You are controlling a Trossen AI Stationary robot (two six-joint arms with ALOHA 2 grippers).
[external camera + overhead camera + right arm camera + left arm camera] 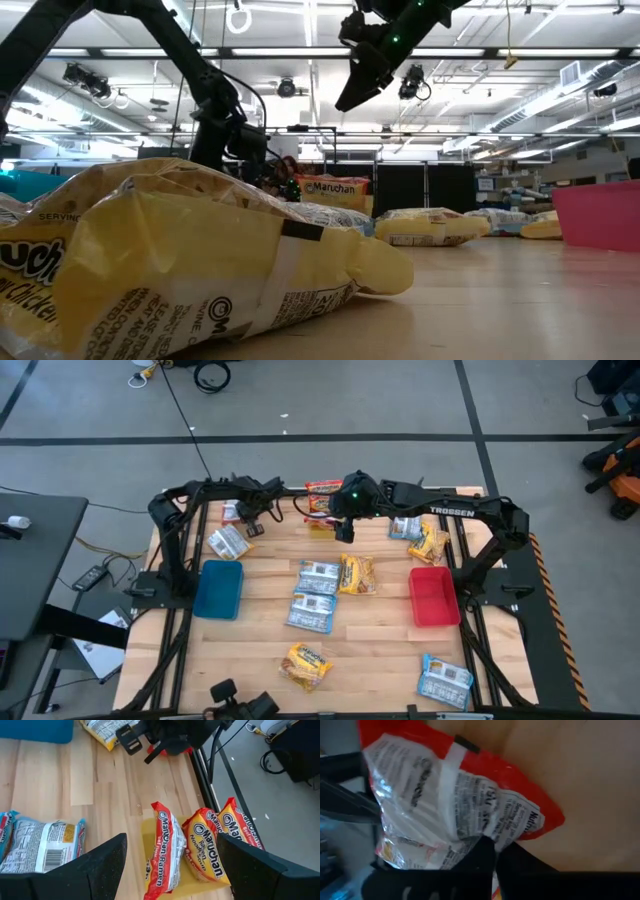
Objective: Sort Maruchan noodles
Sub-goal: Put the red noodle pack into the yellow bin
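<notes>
My left gripper (248, 520) is at the table's far left and is shut on a red-and-white noodle packet (455, 800). My right gripper (171, 840) hangs open and holds nothing, above the yellow bin (147, 827) at the far edge. In that bin three red Maruchan packets (200, 847) stand on their edges. Blue-and-white packets (318, 575) and yellow-orange packets (357, 573) lie flat about the table. One yellow packet (180, 270) lies right in front of the low camera. My left gripper pinches the red-and-white packet between its two fingers (485, 855) at one edge (470, 845). The printed back of the packet faces the wrist camera, and the packet stretches away from the fingers over the wood. I cannot tell whether it is lifted clear.
The blue bin (220, 588) stands at the left and the red bin (433, 595) at the right. More packets lie by the near edge (305, 665), (445, 680) and beside the right arm (428, 545). Bare wood shows between the bins and the near edge.
</notes>
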